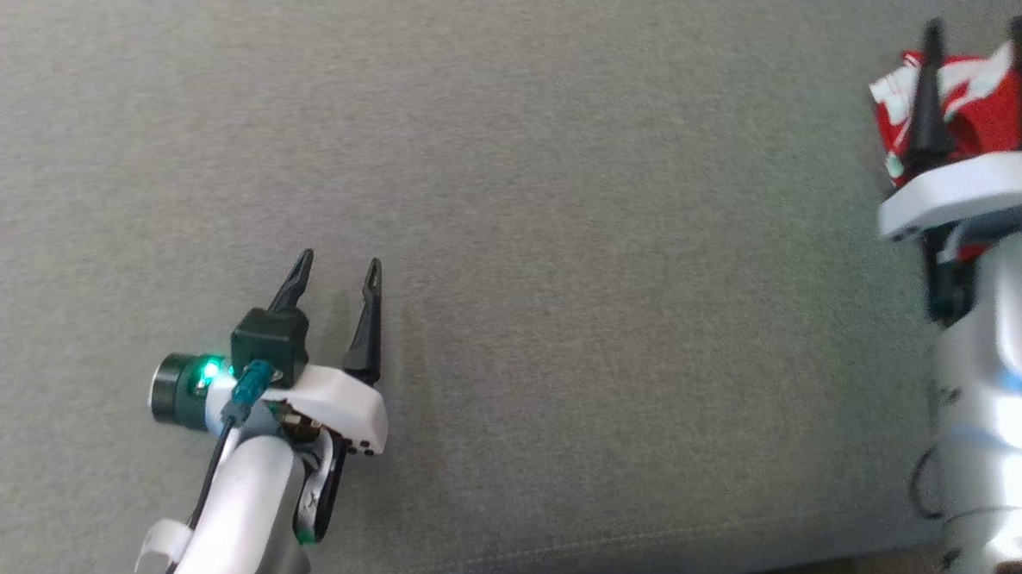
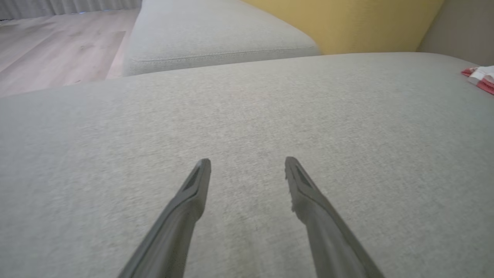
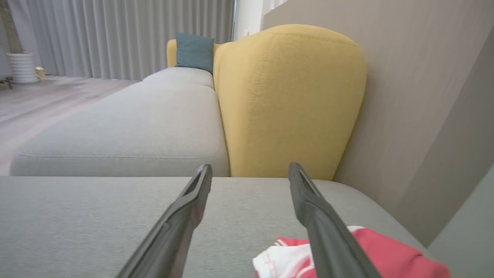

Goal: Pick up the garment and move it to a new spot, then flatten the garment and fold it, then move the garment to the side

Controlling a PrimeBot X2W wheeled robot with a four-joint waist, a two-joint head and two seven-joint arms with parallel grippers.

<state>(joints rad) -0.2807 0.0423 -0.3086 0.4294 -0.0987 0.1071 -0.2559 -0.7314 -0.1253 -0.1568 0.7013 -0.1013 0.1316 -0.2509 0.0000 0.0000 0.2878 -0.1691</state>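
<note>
The garment is a crumpled red and white bundle at the far right of the grey sofa seat. My right gripper hovers over it, open, both fingers spread with nothing between them. From the right wrist the garment lies low at the bottom right, partly behind the right finger. My left gripper stands open above bare cushion at the lower left, far from the garment. Its wrist view catches a sliver of the garment at the right edge.
A yellow backrest cushion stands behind the seat, against a taupe wall. A second grey seat stretches away with a teal pillow at its end. Wooden floor lies beyond the seat's edge.
</note>
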